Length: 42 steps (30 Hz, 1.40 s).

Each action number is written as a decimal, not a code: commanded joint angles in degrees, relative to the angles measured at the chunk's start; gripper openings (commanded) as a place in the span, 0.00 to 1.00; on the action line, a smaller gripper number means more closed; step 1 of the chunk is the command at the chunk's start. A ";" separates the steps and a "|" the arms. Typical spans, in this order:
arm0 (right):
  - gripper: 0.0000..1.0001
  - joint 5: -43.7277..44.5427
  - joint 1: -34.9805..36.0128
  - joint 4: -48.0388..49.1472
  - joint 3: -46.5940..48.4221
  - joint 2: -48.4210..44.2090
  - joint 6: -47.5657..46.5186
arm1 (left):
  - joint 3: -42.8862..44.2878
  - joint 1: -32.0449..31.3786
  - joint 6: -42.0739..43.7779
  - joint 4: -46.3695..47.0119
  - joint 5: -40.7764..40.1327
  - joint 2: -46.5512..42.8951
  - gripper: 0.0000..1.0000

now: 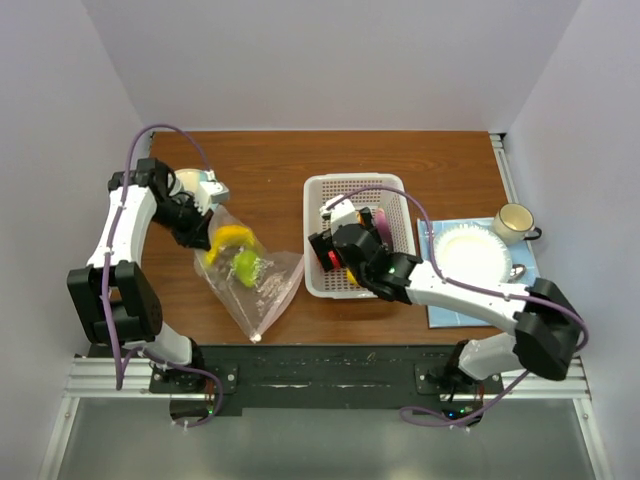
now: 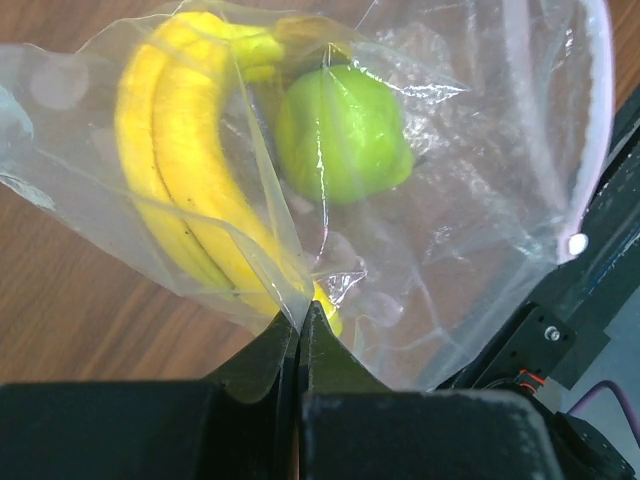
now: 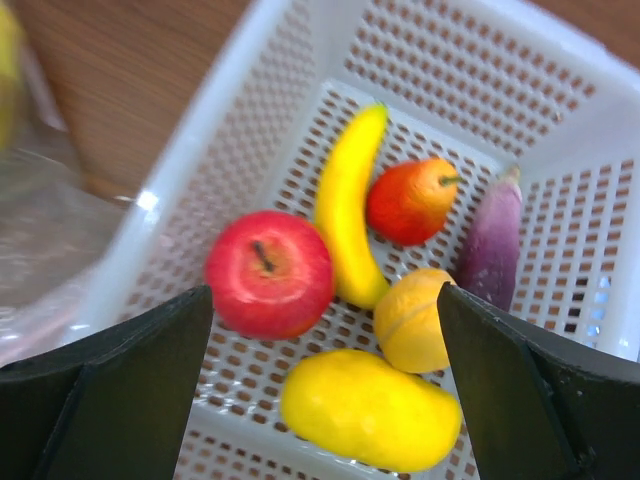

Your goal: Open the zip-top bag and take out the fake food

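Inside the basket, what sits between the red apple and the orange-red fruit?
A single yellow banana lies between them, seen in the right wrist view.

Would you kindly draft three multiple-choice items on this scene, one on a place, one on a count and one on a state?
1. The green fruit lies: A in the white basket; B under that basket; C inside the zip-top bag.
2. How many fake food pieces show in the basket, right wrist view? A three; B six; C nine.
3. The left gripper is: A open wide; B shut on the bag's plastic; C shut on bare fruit.
Key: 1 C, it shows through the clear plastic beside the bananas; 2 B, six separate pieces lie on its perforated floor; 3 B, its fingertips meet with film pinched between them.
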 commanded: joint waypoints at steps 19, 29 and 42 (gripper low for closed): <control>0.29 -18.14 15.42 8.34 6.22 14.00 -4.37 | -18.45 0.94 -2.25 21.47 -22.80 0.96 0.00; 0.36 -29.94 15.78 9.92 10.62 22.18 -3.41 | -17.66 0.85 -4.10 20.59 -20.07 1.49 0.00; 0.82 -20.98 15.51 18.45 23.69 37.12 -5.86 | -17.31 0.76 -2.96 18.13 -18.40 1.41 0.00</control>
